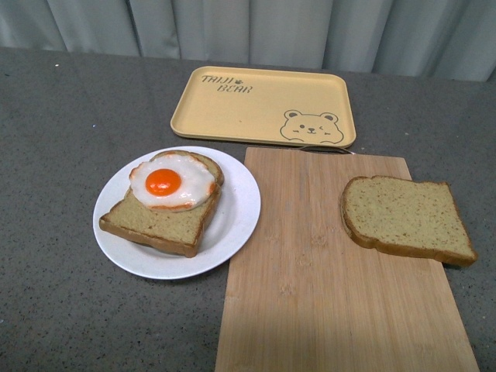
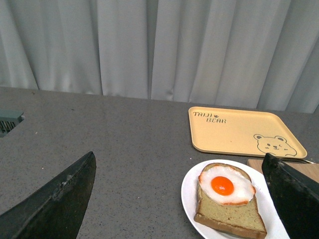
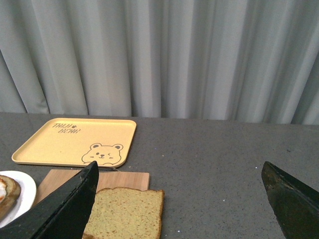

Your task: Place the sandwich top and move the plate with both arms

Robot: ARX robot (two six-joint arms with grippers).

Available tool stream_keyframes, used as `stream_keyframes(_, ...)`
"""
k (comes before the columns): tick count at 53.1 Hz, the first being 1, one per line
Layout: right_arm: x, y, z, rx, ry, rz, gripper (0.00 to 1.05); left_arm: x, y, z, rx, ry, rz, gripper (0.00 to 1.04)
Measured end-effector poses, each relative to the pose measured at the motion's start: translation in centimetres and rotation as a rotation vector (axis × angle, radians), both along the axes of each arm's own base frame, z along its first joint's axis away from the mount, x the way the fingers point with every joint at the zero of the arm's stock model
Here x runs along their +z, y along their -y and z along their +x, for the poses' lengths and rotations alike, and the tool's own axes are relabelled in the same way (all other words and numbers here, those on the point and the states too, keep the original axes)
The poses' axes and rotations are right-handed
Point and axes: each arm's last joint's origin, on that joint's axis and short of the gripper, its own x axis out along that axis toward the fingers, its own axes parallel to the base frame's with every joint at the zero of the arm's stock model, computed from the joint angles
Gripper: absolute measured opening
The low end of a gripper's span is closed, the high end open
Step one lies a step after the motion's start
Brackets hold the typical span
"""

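1. Front view: the sandwich top (image 1: 407,217) lies flat on the right part of a wooden board (image 1: 325,294), with its right corner reaching past the board's edge.
2. The plate (image 1: 236,225) sits on the grey table (image 1: 54,155) at the left, well apart from the sandwich top, and its rim overlaps the board's left edge.
3. On the plate is a bread slice (image 1: 159,225) with a fried egg (image 1: 172,180) on top.
4. A yellow tray (image 1: 248,108) lies just behind the board.
5. Left wrist view: the left gripper (image 2: 179,155) is spread wide and grips nothing; the plate lies ahead of it, beside one finger.
6. Right wrist view: the right gripper (image 3: 180,164) is also spread wide and grips nothing; the sandwich top lies beside one finger.
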Motion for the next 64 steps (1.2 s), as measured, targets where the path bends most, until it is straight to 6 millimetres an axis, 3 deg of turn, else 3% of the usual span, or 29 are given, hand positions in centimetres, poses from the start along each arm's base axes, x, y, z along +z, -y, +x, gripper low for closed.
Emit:
stream_keyframes(4, 0.0, 0.0, 0.0, -0.025, 0.005, -0.023, 0.95, 0.0, 0.0, 0.0, 0.0, 0.0, 0.0, 0.98)
stream_keyframes(10, 0.2, 0.4, 0.8, -0.279, -0.03, -0.23, 0.95, 0.0, 0.0, 0.0, 0.0, 0.0, 0.0, 0.98)
stream_keyframes(16, -0.6, 1.0, 2.3, -0.236, -0.138, -0.241, 0.95, 0.0, 0.0, 0.0, 0.0, 0.0, 0.0, 0.98)
stream_keyframes(29, -1.4, 3.4, 7.9, -0.123, -0.31, -0.062, 0.95, 0.0, 0.0, 0.0, 0.0, 0.0, 0.0, 0.98)
stream_keyframes(44, -5.7, 7.4, 15.5, -0.003, -0.609, 0.241, 0.95, 0.0, 0.0, 0.0, 0.0, 0.0, 0.0, 0.98)
stream_keyframes(54, -9.0, 6.9, 17.4, 0.136, -0.788, 0.401, 0.95, 0.0, 0.0, 0.0, 0.0, 0.0, 0.0, 0.98)
stream_keyframes(64, -10.8, 6.1, 18.9, 0.221, -0.874, 0.486, 0.95, 0.0, 0.0, 0.0, 0.0, 0.0, 0.0, 0.98)
